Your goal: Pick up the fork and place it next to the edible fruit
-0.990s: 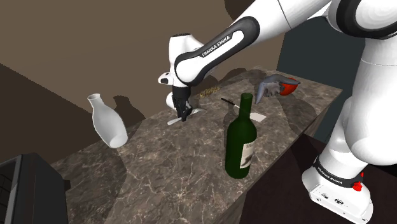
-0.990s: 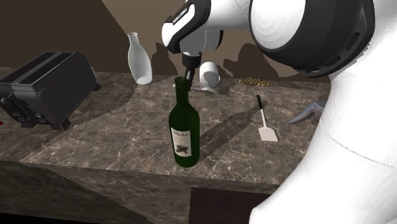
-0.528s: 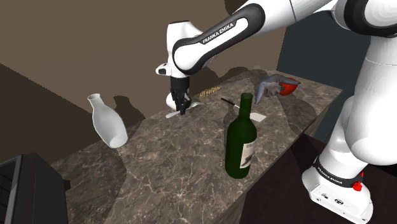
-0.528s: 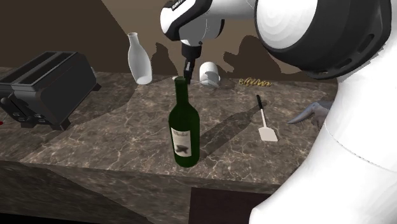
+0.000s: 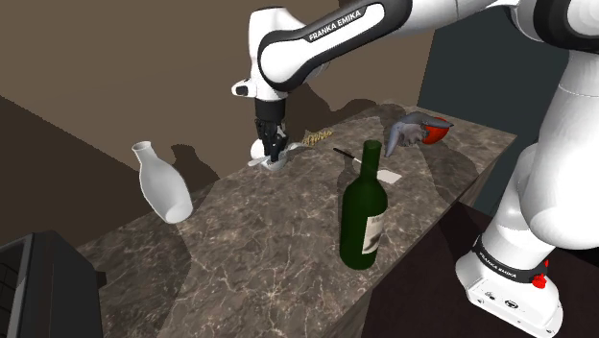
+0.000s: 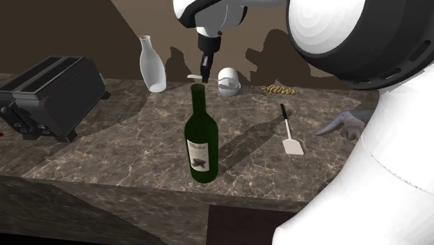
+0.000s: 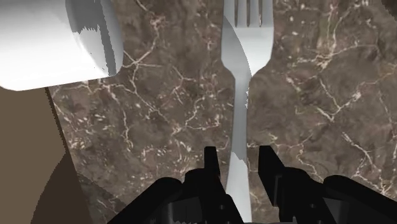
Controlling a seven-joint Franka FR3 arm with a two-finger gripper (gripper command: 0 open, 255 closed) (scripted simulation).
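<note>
A pale grey fork is clasped by its handle between my black gripper's fingers, its tines pointing away over the marble counter. In the shoulder view the gripper hangs just above the counter's far edge with the fork sticking out below it. In the second exterior view the fork shows as a short white bar beside the gripper. A red fruit lies at the counter's far right end, partly behind a grey curved object.
A white cup lies on its side right beside the gripper. A green wine bottle stands mid-counter, a spatula and a small golden object lie past it. A white vase and a dark toaster stand on the other side.
The gripper, shut on the fork, has risen from the counter and lifted the fork clear of the surface, drifting slightly toward the back wall.
</note>
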